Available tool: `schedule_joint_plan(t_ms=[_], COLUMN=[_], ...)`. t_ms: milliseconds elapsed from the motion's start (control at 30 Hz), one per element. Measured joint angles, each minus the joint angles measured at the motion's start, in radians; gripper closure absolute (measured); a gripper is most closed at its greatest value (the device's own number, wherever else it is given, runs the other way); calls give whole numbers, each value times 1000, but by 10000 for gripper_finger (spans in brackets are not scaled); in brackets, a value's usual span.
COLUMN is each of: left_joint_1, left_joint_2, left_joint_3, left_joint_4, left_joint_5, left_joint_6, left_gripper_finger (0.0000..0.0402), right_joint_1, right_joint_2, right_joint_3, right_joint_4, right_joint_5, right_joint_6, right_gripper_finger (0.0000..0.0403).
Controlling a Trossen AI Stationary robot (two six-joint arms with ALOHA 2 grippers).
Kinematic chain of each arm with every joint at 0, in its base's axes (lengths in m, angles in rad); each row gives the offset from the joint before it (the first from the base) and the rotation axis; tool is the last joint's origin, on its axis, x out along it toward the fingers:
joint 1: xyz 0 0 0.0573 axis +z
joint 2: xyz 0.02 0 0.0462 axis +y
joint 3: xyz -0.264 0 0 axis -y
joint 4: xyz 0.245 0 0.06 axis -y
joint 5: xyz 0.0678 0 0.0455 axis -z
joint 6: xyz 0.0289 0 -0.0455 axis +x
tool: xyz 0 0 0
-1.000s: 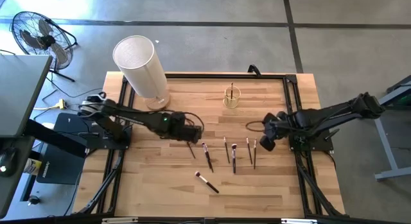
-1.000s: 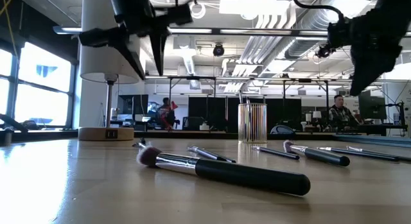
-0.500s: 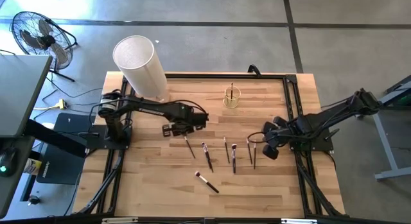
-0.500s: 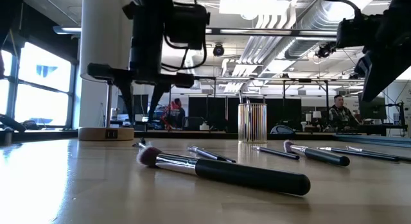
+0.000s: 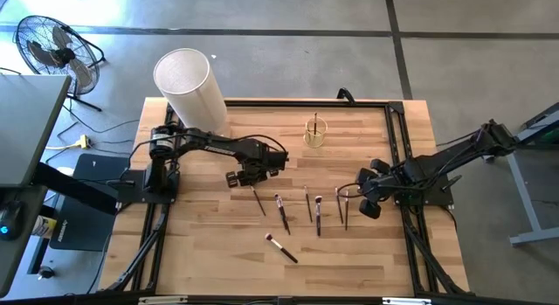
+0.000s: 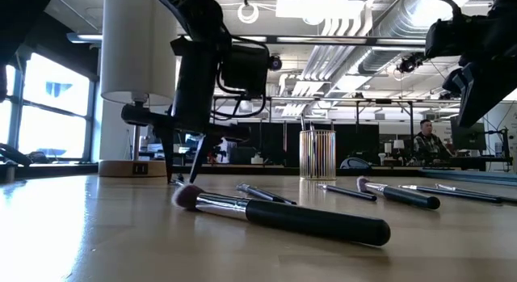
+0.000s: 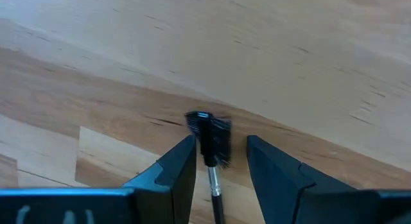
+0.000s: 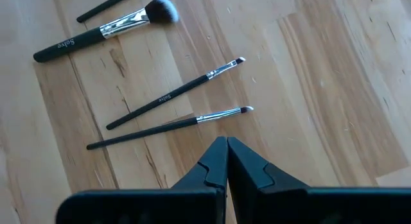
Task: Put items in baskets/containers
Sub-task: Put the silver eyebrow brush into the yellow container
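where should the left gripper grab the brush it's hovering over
Probably just behind the head. The left gripper is open, its fingers either side of the flat-lying brush. Come straight down from above and close across the thin handle, which is too low for a side approach.

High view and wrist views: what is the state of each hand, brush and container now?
Left hand: open, one finger on each side of a lying brush.
Right hand: shut, empty, over two thin brushes.
Glass cup: upright, a standing brush inside.
Other brushes: flat on the table, outside the cup.
White cylinder: upright.
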Motion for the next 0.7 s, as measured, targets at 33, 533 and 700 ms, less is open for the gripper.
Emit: schedule_joint_plan(t_ms=[33,533,700], left_joint_1=[-1,-15,-56], left_joint_2=[0,46,61], left_joint_3=[-1,28,143], left_joint_4=[4,31,-54], left_joint_5=[3,-47,-139], left_joint_6=[13,177,198], left_gripper_finger=[265,383,389], right_joint_1=[0,0,0], right_joint_2=[0,0,0], right_joint_3=[0,0,0], right_joint_4=[0,22,23], right_joint_5=[0,-3,0], right_joint_6=[-2,-27,-34], right_gripper_finger=[401,397,400])
